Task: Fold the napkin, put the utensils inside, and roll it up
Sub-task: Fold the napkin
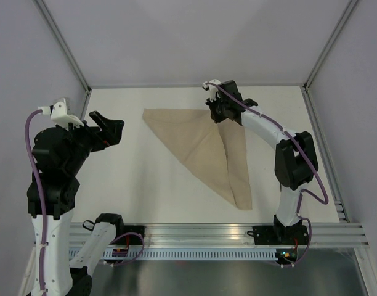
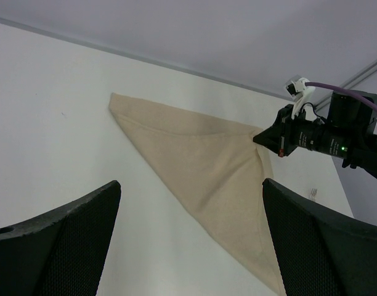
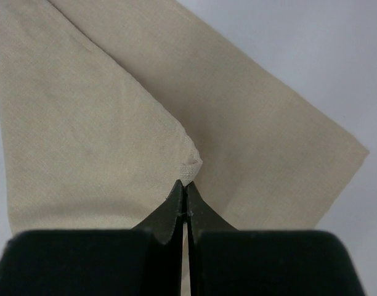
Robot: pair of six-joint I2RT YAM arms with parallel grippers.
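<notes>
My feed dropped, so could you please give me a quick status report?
Right fingers shut on napkin corner. Left fingers open, clear of it. Napkin folded roughly triangular, nothing on it.

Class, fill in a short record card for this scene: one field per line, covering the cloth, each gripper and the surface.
cloth: beige cloth napkin, partly folded over itself, roughly triangular outline
surface: white table, napkin lying on it
right gripper: shut, pinching the napkin's folded-over corner at the far edge
left gripper: open, empty, off to the napkin's left, not touching it
</notes>
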